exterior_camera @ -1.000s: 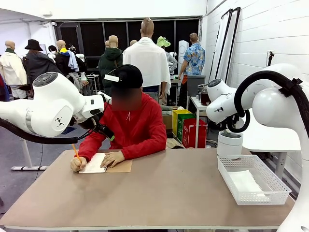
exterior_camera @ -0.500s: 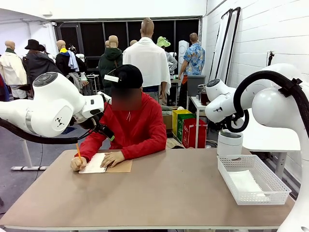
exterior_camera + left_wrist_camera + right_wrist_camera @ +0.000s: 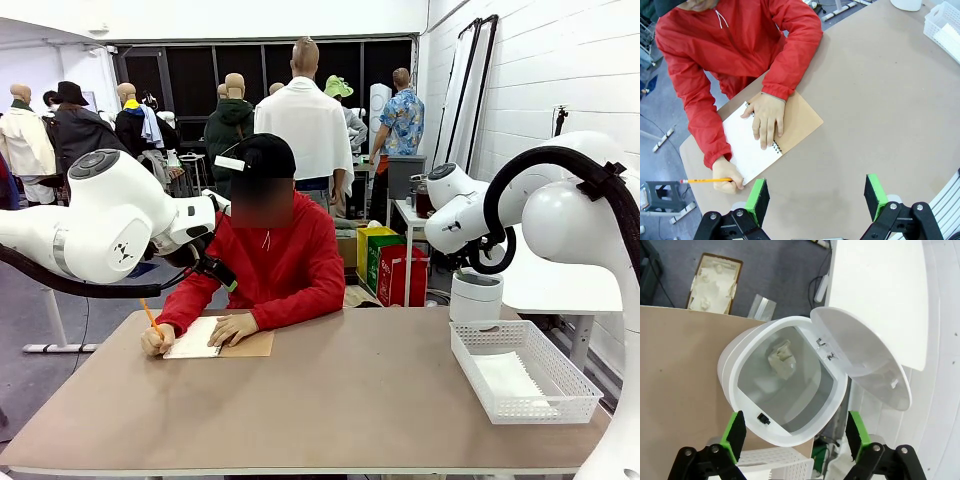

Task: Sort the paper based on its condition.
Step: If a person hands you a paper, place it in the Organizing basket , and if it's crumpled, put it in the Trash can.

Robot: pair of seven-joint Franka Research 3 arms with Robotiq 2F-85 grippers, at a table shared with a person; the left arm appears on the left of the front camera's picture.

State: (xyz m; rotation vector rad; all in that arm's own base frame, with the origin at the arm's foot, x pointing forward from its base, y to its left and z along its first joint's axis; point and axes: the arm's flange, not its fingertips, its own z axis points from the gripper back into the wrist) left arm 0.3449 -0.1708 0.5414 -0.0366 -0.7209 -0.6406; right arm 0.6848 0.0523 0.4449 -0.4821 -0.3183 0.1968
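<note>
Visibly crumpled white paper (image 3: 781,357).

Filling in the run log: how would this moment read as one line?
left gripper: open above table | right gripper: open over open bin | bin: crumpled paper inside | tray: flat sheet inside | person: writing in notebook

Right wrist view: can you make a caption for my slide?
Open right end effector hovers above an open white bin holding crumpled paper.
</note>
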